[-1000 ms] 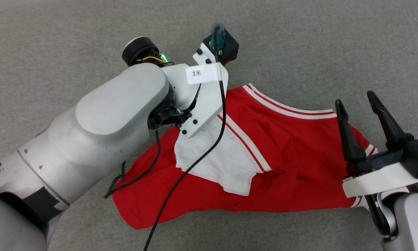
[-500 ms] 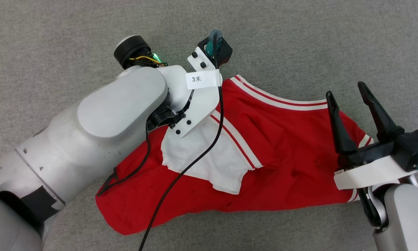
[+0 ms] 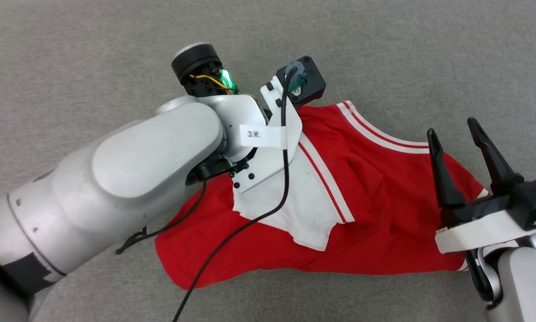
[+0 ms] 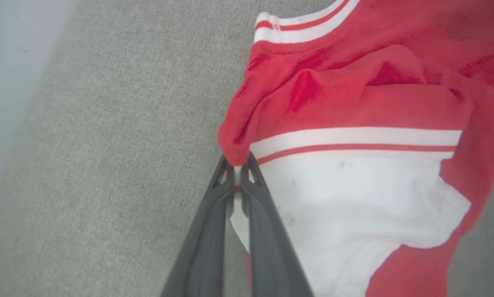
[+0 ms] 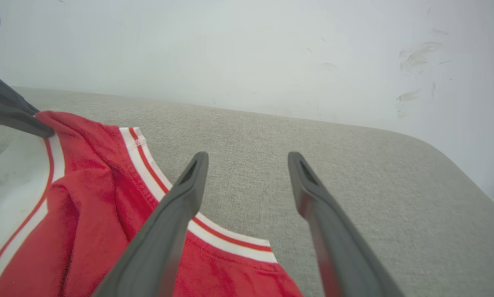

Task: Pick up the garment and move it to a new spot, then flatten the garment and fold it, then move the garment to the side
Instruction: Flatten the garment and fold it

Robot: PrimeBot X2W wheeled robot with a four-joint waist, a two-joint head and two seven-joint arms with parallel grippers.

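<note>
The soft red shirt [image 3: 384, 214] lies rumpled on a coarse grey woven surface [image 3: 406, 53], its white sleeve [image 3: 304, 210] flopped across the middle. The left claw [image 4: 238, 165] pinches a fold at the striped shoulder seam, fingers pressed together. The right claw [image 3: 453, 129] hovers over the shirt's far end with its tapered dark fingers spread wide.

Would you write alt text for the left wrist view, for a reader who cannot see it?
The left gripper is shut on a fold of the red garment beside its white sleeve, above a grey woven surface.
</note>
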